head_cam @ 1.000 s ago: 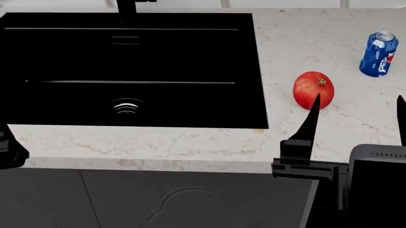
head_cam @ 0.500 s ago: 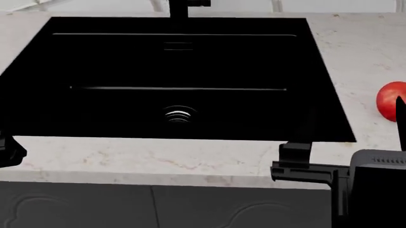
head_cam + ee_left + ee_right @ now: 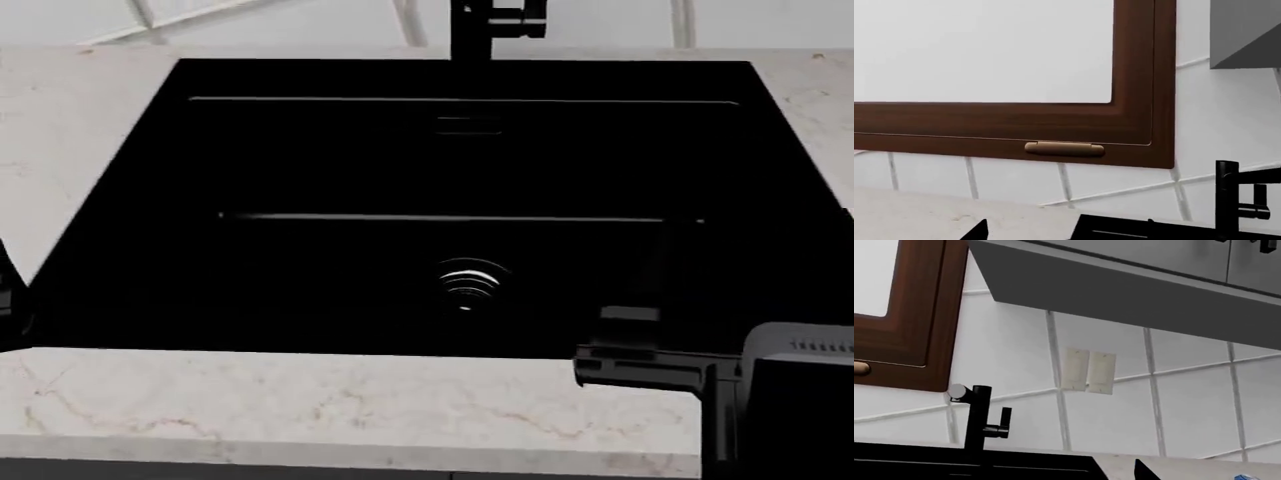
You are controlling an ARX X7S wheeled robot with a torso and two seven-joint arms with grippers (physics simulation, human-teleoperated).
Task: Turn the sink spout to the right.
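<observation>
The black sink [image 3: 160,150] fills the head view, with its ringed drain [image 3: 467,283] near the middle. The faucet's upright post [image 3: 470,30] stands at the back rim, its lever handle [image 3: 523,20] on a side stub. The sink spout [image 3: 1257,175] branches off the post's top in the left wrist view; the right wrist view shows it almost end-on [image 3: 959,391]. My right gripper [image 3: 754,240] hovers over the sink's front right, far from the faucet, fingers apart and empty. My left gripper [image 3: 1063,225] is open and empty at the sink's left side.
Marble counter [image 3: 334,410] runs along the front and both sides of the sink. Behind it is a white tiled wall [image 3: 1107,430] with a brown window frame [image 3: 1141,100] and a grey upper cabinet [image 3: 1121,295]. A blue can [image 3: 1247,477] stands on the counter to the right.
The head view has shifted so the sink slid rightward and now fills the frame. The red fruit and the blue can have left the head view. Both grippers keep their pose.
</observation>
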